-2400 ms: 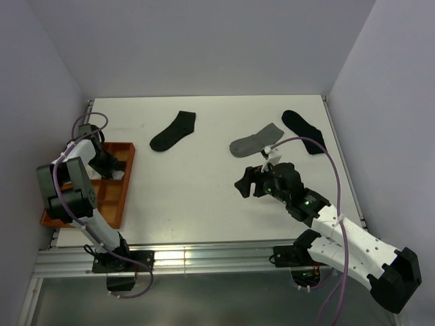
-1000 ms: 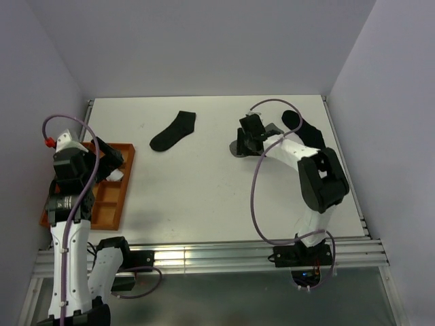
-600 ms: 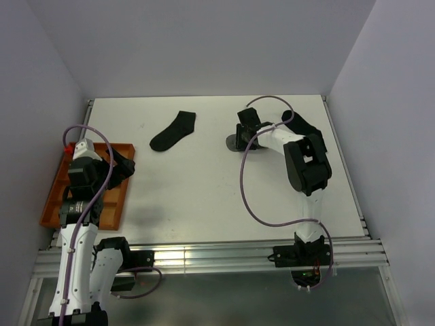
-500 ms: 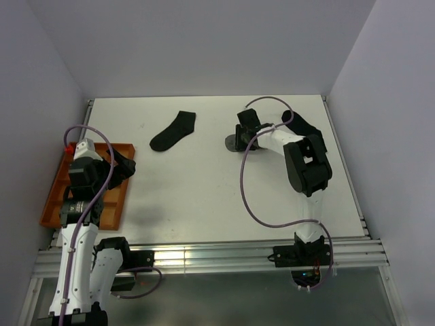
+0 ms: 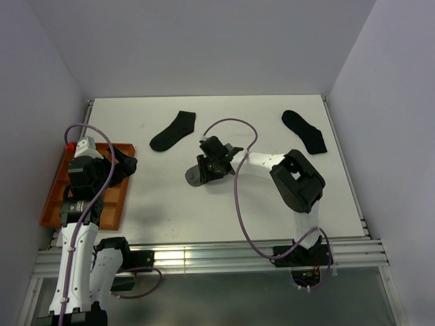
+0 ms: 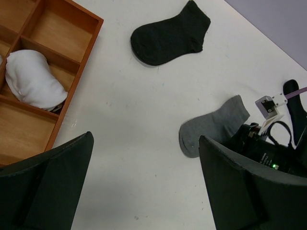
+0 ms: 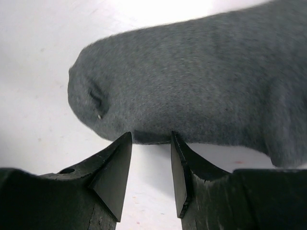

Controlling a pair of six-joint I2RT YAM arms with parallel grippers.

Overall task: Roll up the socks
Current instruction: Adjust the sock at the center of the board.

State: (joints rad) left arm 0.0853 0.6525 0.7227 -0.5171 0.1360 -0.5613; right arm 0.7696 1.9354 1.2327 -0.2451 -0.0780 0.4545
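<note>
While the table [image 5: 204, 217] is otherwise laid out as it was a moment ago, the right arm [image 5: 262, 161] has been swung from the far right and is now stretched low across the middle. The orange tray [image 6: 79, 84] at the left edge is unmoved. The grey sock [image 5: 195, 175] has been dragged along with that arm, away from the far right and to a spot near the table's centre, where it is seen flat and unrolled, its rounded end toward the left. One black sock [image 5: 173, 131] at the far middle and a second black sock [image 5: 304, 131] at the far right are left flat where they were. A white rolled bundle [image 6: 31, 81] is lodged in one tray compartment. The left gripper [image 6: 146, 139] is held above the tray's side, its fingers spread wide with nothing between them. The right gripper [image 7: 150, 136] is set at the grey sock's edge, its fingers a narrow gap apart with fabric at their tips; whether the fabric is pinched cannot be told. The shift is judged to be preparation, with the sock brought within reach of both arms and its rolling not yet begun.
</note>
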